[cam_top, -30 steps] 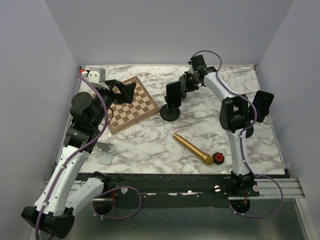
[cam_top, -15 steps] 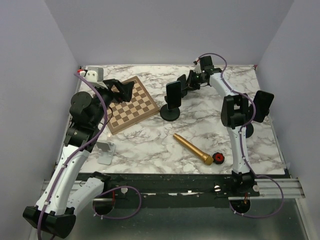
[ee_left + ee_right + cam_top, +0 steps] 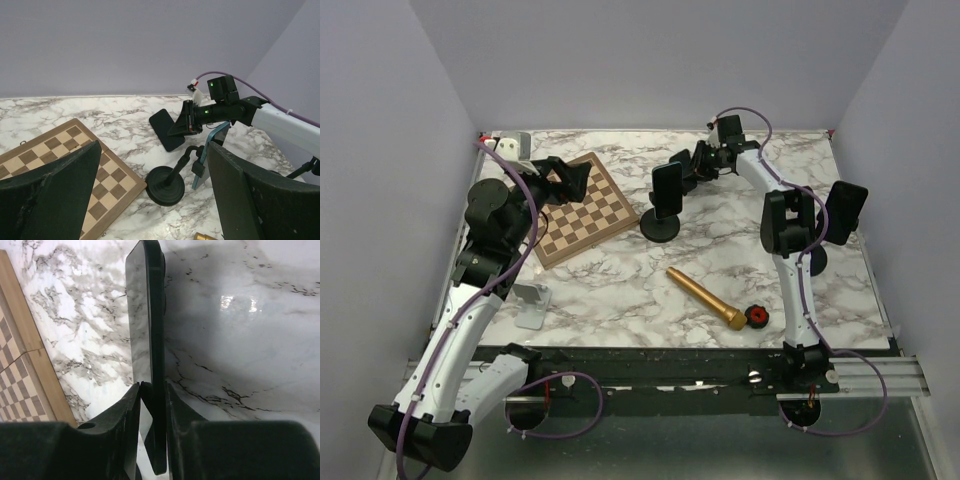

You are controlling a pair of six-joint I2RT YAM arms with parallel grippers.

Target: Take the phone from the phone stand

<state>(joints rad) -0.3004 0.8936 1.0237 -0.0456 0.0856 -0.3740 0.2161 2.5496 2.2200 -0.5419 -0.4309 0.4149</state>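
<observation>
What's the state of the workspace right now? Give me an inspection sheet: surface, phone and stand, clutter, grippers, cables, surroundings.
Surface: marble-pattern table, no spills seen.
Job's things: black phone is down at the table top, apart from the phone stand in the left wrist view. A blue-edged panel sits at the stand's cradle; cannot tell what it is.
Clutter: chessboard, gold cylinder, red-and-black part, grey bracket.
Grippers: right gripper opening, the phone still between its fingers; left gripper open, empty, over the chessboard.
Cables: purple cables run along both arms; no snag seen.
Surroundings: lilac walls on three sides; nothing else seen.
</observation>
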